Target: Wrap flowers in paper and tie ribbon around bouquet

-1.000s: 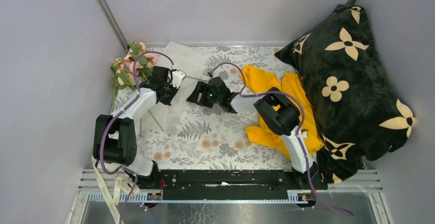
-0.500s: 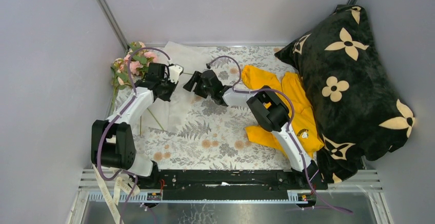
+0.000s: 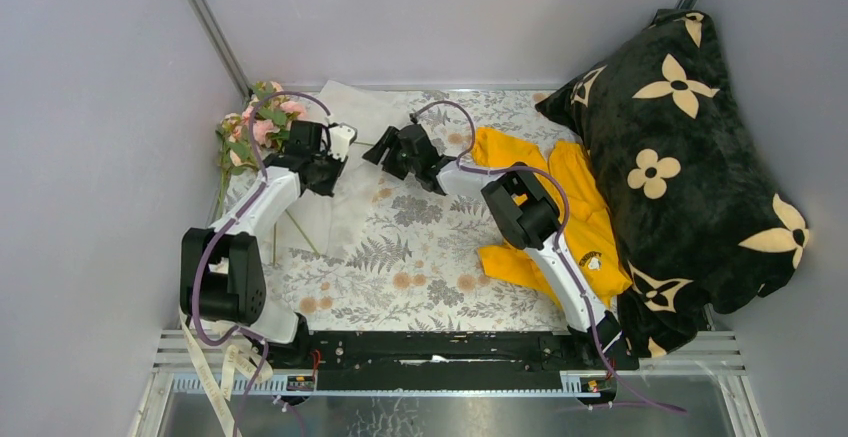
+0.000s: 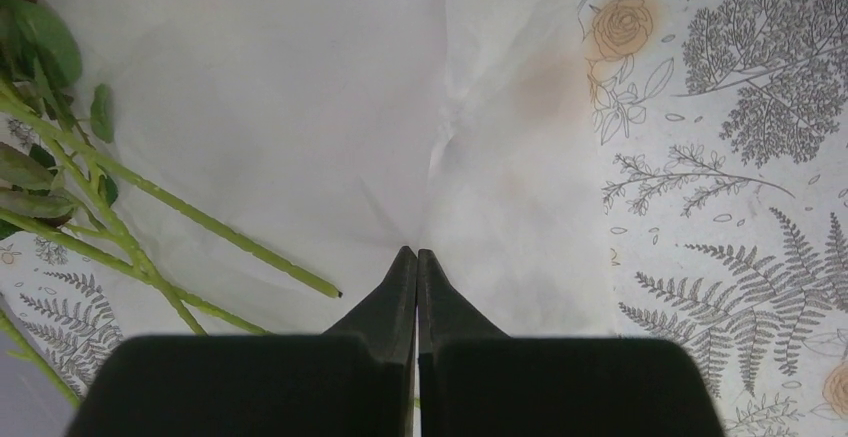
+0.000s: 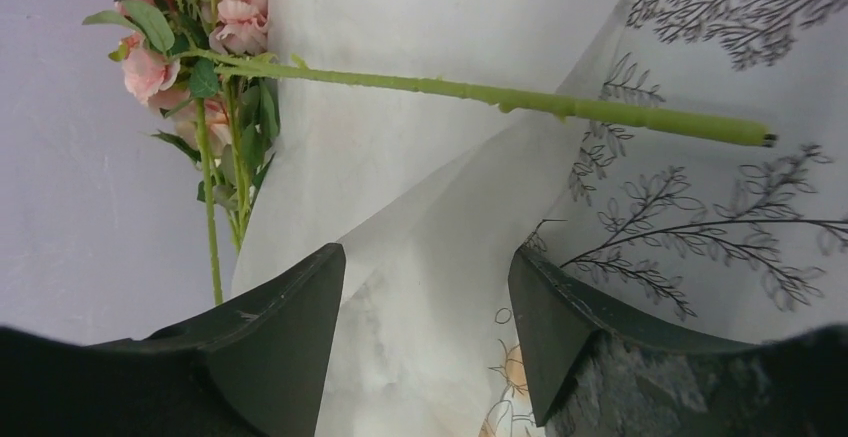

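The flowers (image 3: 258, 125), pink blooms on green stems, lie at the far left; their stems (image 4: 200, 219) rest on the paper (image 3: 345, 192), a large white sheet. My left gripper (image 3: 336, 147) is shut, tips (image 4: 416, 254) pinching the paper, with creases radiating from them. My right gripper (image 3: 384, 149) is open over the paper's far right part; a raised fold of paper (image 5: 420, 207) stands between its jaws. One long stem (image 5: 500, 97) crosses ahead of them, toward the blooms (image 5: 150, 62). The cream ribbon (image 3: 212, 375) hangs at the near left corner. No wrapped bouquet shows.
A yellow garment (image 3: 545, 197) lies right of the right arm, against a big black pillow (image 3: 690, 147) with cream flower shapes. The printed tablecloth (image 3: 420, 267) covers the table. Grey walls close the left, back and right sides.
The right gripper moved away from the bases toward the paper's far edge, its jaws narrowing slightly. The left gripper shifted a little farther back, still shut.
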You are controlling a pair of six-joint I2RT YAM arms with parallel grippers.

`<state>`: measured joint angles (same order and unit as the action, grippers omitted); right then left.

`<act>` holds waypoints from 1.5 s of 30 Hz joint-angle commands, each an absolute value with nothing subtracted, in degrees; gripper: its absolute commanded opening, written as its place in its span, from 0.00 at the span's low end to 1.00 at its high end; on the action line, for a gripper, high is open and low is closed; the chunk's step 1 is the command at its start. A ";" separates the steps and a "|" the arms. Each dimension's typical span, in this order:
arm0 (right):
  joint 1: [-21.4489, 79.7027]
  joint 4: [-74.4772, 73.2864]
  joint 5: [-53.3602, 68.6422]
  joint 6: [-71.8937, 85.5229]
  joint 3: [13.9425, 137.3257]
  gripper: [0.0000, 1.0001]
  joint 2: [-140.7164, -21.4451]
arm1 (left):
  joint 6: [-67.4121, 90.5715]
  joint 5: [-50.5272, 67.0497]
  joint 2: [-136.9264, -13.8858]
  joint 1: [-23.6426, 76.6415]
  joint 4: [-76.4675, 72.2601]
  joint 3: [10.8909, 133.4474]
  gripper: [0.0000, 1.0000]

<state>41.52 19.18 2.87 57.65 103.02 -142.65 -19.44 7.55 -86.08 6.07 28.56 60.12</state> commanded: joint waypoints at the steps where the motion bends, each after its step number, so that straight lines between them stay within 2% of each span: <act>1: 42.01 14.46 7.37 59.14 104.49 0.66 -147.40 | -17.55 8.34 -86.71 5.17 26.22 62.63 0.00; 7: 42.11 19.47 11.43 59.65 104.08 0.50 -148.05 | -16.08 8.23 -88.35 3.17 25.24 63.67 0.00; 13: 41.93 21.10 12.62 58.10 103.20 0.02 -147.29 | -15.47 8.52 -87.76 2.09 24.98 64.23 0.00; 14: 41.92 21.05 12.39 56.78 102.79 0.00 -146.39 | -15.55 8.30 -87.41 1.84 25.14 64.21 0.00; 21: 39.76 18.48 10.36 42.01 92.89 0.00 -129.65 | -16.29 9.13 -83.83 0.21 26.72 64.47 0.00; 29: 36.03 10.41 6.44 25.61 80.69 0.00 -108.10 | -16.16 20.48 -81.66 0.09 33.16 69.72 0.00; 41: 31.66 -17.02 9.30 8.19 89.49 0.00 -89.15 | -13.66 27.13 -84.27 -6.78 35.99 75.77 0.00; 45: 30.02 -22.51 9.84 7.97 87.32 0.00 -85.26 | -13.52 28.16 -86.61 -8.99 35.64 75.47 0.00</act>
